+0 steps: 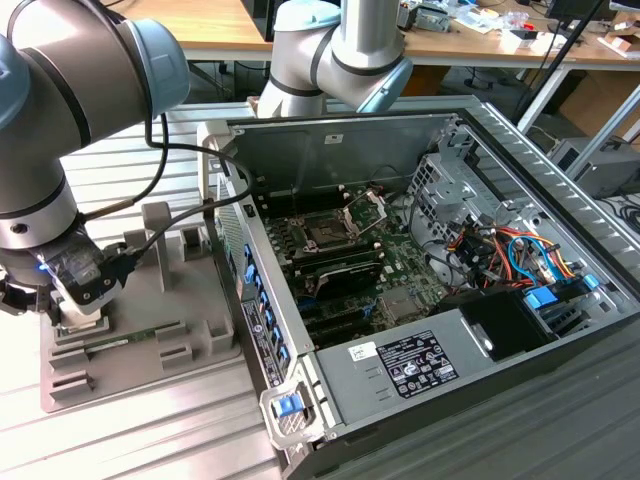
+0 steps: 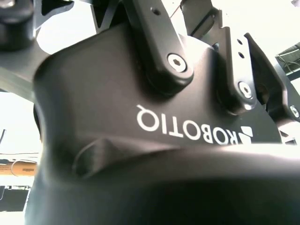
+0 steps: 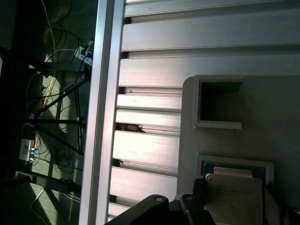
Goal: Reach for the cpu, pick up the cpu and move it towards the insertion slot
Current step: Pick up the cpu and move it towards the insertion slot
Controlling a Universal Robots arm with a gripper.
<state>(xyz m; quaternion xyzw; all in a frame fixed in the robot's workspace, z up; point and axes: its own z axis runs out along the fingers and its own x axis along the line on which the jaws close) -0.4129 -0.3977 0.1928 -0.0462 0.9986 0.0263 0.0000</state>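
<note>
While the computer case (image 1: 330,150) holds the insertion slot (image 1: 325,232) well toward the exterior view's right, the gripper (image 1: 78,298) hangs low over the grey tray (image 1: 205,300) at that view's left. Straight below it, in the first wrist view, the cpu (image 3: 233,190) lies flat in a tray recess. I cannot tell whether the claw is released or clenched.

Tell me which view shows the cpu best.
The first wrist view: the cpu lies close in its grey tray recess. In the exterior view the claw hangs over that spot; the second wrist view faces the claw's housing.
</note>
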